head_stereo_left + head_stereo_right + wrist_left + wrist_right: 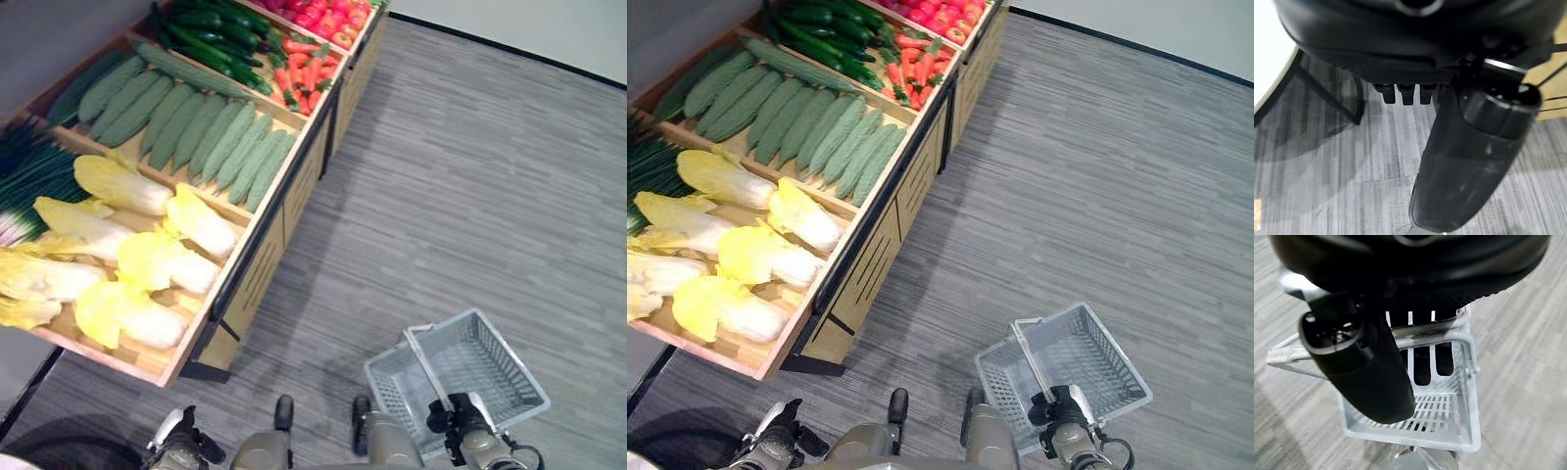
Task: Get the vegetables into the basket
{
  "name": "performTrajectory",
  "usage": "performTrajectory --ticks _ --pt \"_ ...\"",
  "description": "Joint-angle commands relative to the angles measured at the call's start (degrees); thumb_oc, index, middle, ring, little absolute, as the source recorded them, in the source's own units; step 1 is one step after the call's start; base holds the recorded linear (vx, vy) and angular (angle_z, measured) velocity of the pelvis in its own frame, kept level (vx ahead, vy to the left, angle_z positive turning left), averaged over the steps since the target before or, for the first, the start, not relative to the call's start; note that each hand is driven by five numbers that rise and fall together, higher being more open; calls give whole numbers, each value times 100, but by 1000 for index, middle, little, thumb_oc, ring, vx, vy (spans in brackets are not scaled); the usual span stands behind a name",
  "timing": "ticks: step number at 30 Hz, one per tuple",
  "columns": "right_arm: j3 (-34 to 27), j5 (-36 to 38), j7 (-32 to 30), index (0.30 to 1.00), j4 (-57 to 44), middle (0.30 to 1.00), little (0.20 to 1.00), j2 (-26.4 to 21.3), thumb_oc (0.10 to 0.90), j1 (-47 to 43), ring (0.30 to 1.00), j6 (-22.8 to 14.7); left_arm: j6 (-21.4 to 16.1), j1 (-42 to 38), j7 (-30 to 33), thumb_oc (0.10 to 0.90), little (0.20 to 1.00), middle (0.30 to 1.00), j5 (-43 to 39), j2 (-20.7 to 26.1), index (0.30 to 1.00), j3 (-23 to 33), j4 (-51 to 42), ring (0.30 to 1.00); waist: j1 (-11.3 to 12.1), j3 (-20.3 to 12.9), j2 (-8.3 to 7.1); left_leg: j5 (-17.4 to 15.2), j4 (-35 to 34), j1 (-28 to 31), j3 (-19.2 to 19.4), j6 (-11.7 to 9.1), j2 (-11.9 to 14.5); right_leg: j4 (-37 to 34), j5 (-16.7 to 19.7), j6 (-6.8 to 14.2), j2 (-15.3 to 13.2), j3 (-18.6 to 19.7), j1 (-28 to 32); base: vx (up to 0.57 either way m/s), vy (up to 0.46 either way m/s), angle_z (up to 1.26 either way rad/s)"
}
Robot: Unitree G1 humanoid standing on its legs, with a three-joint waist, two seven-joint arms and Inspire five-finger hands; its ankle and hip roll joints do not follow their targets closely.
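The stand [294, 211] fills the far left: cabbages [201, 220] nearest, cucumbers [211, 137] beyond, then carrots [304, 73]. All the vegetables lie there; none has reached the basket [505, 377], which hangs empty at near right. Your right hand [1422, 360] is curled round its handle [1425, 335]. Your left hand [1405, 93] hangs low over the floor with fingers relaxed, empty. Close on the stand, keep the basket level, and take a near cabbage first. No legible writing is visible.
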Motion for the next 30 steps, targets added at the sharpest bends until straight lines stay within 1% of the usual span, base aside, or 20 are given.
performTrajectory --ticks 1,2,3,5,6,9,10,11,12,13,14,15,16,17,18,20,22,24,27,30 --pt "32 -47 -53 300 -206 300 300 -298 400 -50 300 -84 -55 -15 203 900 1000 1000 92 114 1000 96 -42 1000 -43 89 43 -483 135 317 -499 -349 287 33 991 193 -9 426 -37 197 -244 77" --pt "26 -50 -56 300 -230 300 300 -288 400 -2 300 -82 -52 -19 202 900 1000 1000 86 114 1000 77 -47 1000 -60 67 28 -488 134 339 -612 -387 311 69 947 193 19 461 16 265 -453 127" --pt "0 -28 -39 300 -137 300 300 -293 400 49 300 -77 -47 -26 245 900 1000 1000 37 115 1000 97 -39 1000 -3 -18 -13 -450 137 294 -797 -490 458 72 662 143 75 262 151 236 -423 151" --pt "-5 2 -33 300 -52 300 300 -304 400 70 300 -61 -27 11 265 900 1000 1000 -4 75 1000 125 -10 1000 6 -106 5 -361 32 321 -850 -572 643 117 534 66 156 43 195 171 -348 118" --pt "-4 3 -33 300 -51 300 300 -305 400 71 300 -62 -27 13 265 900 1000 1000 -4 73 1000 125 -10 1000 -4 -109 11 -357 20 325 -860 -575 652 119 530 62 160 31 198 124 -249 49" --pt "-63 15 -48 300 54 300 300 -411 400 121 300 -73 -33 43 266 900 1000 1000 -95 29 1000 147 14 1000 -23 -178 48 -172 8 207 -994 -695 878 116 380 -55 284 -251 273 123 -293 25" --pt "-83 13 -62 300 70 300 300 -481 400 140 300 -85 -38 38 273 900 1000 1000 -124 2 1000 143 -2 1000 -35 -169 57 -112 49 135 -1007 -724 918 120 335 -90 309 -350 301 125 -384 39" --pt "-140 20 -90 300 107 300 300 -581 400 176 300 -93 -32 59 270 900 1000 1000 -117 -18 1000 125 -9 1000 -34 -132 75 26 112 12 -958 -776 980 140 247 -150 335 -528 360 104 -346 54" --pt "-170 21 -106 300 142 300 300 -633 400 204 300 -92 -32 58 262 900 1000 1000 -111 -30 1000 112 -17 1000 -38 -111 90 95 126 -68 -876 -778 1000 124 214 -186 318 -645 408 91 -326 73" --pt "-214 30 -115 300 172 300 300 -667 400 235 300 -96 -25 59 266 900 1000 1000 -113 -42 1000 114 -24 1000 -64 -96 101 165 128 -146 -666 -765 1041 98 192 -202 278 -781 463 34 -147 97" --pt "-213 30 -115 300 173 300 300 -668 400 235 300 -98 -24 59 266 900 1000 1000 -113 -43 1000 113 -25 1000 -72 -93 104 167 123 -142 -674 -766 1041 96 189 -203 277 -790 471 35 -174 95" --pt "-291 38 -138 300 204 300 300 -741 400 282 300 -85 -18 66 263 900 1000 1000 -101 -59 1000 131 -60 1000 -105 -41 102 185 208 -261 -61 -760 1034 -8 221 -219 179 -1037 600 13 -94 74" --pt "-291 38 -138 300 205 300 300 -741 400 282 300 -85 -17 67 263 900 1000 1000 -101 -59 1000 131 -61 1000 -107 -43 100 184 214 -265 -62 -759 1031 -14 224 -218 176 -1038 601 19 -154 58" --pt "-330 42 -151 300 232 300 300 -768 400 289 300 -84 -11 69 269 900 1000 1000 -78 -82 1000 133 -63 1000 -147 -42 108 168 278 -306 422 -749 1035 -98 249 -211 124 -1202 680 20 -109 49" --pt "-349 54 -159 300 219 300 300 -768 400 296 300 -72 -4 69 254 900 1000 1000 -55 -88 1000 124 -76 1000 -176 -54 120 160 318 -354 771 -744 965 -177 268 -207 107 -1319 739 33 -153 53" --pt "-381 96 -148 300 219 300 300 -726 400 318 300 -48 3 77 250 900 1000 1000 -11 -100 1000 142 -104 1000 -148 -80 173 171 272 -449 1211 -688 717 -339 327 -185 116 -1564 869 56 -129 90" --pt "-386 112 -146 300 182 300 300 -698 400 297 300 -41 16 77 237 900 1000 1000 39 -117 1000 120 -98 1000 -147 -104 224 239 142 -501 1398 -643 602 -346 304 -186 130 -1702 917 69 -44 61" --pt "-367 115 -159 300 98 300 300 -670 400 286 300 -46 38 70 207 900 1000 1000 100 -124 1000 93 -82 1000 -141 -106 266 375 9 -552 1536 -644 568 -334 263 -188 143 -1808 976 71 29 41" --pt "-364 68 -146 300 58 300 300 -594 400 291 300 -52 60 158 171 900 1000 1000 113 -157 1000 158 0 1000 -136 -146 259 282 -130 -394 1557 -595 565 -246 132 -152 117 -1797 1103 133 112 6" --pt "-368 46 -136 300 106 300 300 -518 400 301 300 -31 56 164 171 900 1000 1000 116 -156 1000 148 -2 1000 -119 -161 207 247 -153 -376 1593 -537 542 -180 144 -95 24 -1800 1141 104 142 -8"
